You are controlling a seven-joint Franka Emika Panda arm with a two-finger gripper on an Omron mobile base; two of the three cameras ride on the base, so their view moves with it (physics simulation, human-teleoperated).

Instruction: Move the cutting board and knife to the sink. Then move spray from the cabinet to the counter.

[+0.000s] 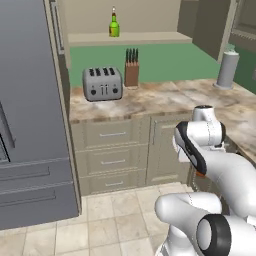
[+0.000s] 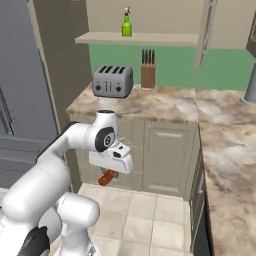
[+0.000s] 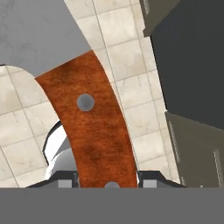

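Reddish-brown wood filled the middle of the hand view: the handle of the knife point(image 3: 94, 131), with its grey blade running up toward the top left, sat clamped between the fingers point(image 3: 65, 180) of the gripper point(image 3: 105, 181) above the tiled floor point(image 3: 131, 57). In the right base view the gripper point(image 2: 111, 172) hung low before the counter point(image 2: 165, 102) cupboards (handle end poking out below). The spray point(image 1: 114, 25) stood upright on the cabinet point(image 1: 125, 39) shelf, above the toaster point(image 1: 102, 83) and knife block point(image 1: 131, 70).
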